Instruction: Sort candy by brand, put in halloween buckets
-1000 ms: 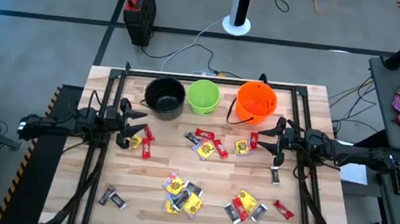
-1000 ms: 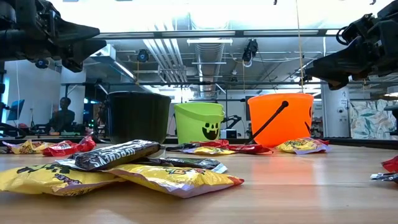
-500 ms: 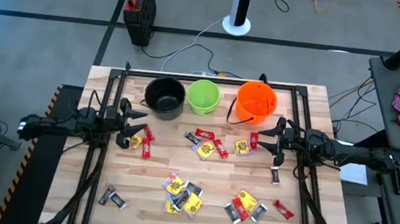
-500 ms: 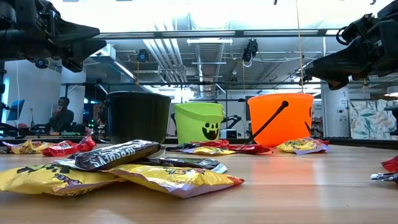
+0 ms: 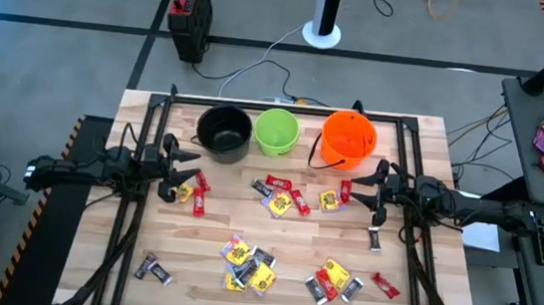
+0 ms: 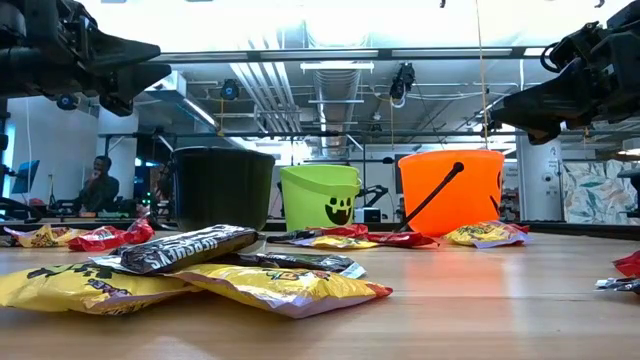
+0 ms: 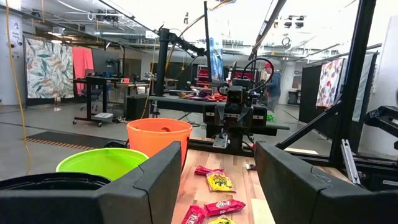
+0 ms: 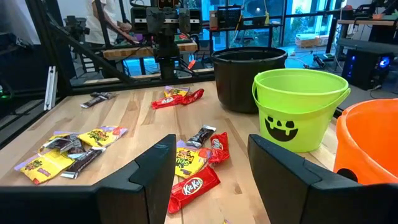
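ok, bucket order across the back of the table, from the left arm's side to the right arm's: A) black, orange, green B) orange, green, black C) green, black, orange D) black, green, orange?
D: in the high view the black bucket sits nearest the left arm's side, the lime green bucket is in the middle, and the orange bucket is nearest the right arm's side.

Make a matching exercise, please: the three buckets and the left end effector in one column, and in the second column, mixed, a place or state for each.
Column one:
1. black bucket
2. lime green bucket
3. orange bucket
4. left end effector

Column two:
a. in the middle of the row of three
b. open, holding nothing, near the table's left side
c. nearest the right arm
d. nearest the left arm

Pairs: 1-d, 2-a, 3-c, 4-b
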Robot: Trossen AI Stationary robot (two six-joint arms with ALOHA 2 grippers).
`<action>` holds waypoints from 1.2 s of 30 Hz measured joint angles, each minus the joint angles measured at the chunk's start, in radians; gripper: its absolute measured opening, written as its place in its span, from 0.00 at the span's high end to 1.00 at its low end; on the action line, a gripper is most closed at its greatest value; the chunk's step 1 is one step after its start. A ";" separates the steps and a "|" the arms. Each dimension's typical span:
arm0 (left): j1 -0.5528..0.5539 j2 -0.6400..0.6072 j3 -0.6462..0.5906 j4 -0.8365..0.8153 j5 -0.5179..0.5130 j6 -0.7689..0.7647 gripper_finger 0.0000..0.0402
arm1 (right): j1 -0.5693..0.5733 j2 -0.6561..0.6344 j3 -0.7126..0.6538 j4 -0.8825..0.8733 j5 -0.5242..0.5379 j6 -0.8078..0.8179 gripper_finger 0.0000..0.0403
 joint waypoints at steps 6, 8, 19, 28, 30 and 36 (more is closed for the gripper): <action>0.000 0.000 0.000 0.000 0.000 0.000 0.53 | 0.000 0.000 0.000 0.000 0.000 0.000 0.52; 0.000 0.000 0.000 0.000 0.000 0.000 0.53 | 0.000 0.000 0.000 0.000 0.000 0.001 0.52; 0.000 0.000 0.000 0.000 0.000 0.000 0.53 | 0.000 0.001 0.015 0.166 -0.074 0.421 0.52; 0.000 0.000 0.000 0.000 0.000 0.000 0.53 | 0.000 0.183 0.354 -0.137 0.120 0.395 0.52; 0.000 0.000 0.000 0.000 0.000 0.000 0.53 | 0.000 0.263 0.453 -0.266 0.183 0.516 0.52; -0.001 0.000 0.000 0.021 0.007 -0.126 0.53 | 0.007 0.475 0.706 -0.543 0.229 0.854 0.52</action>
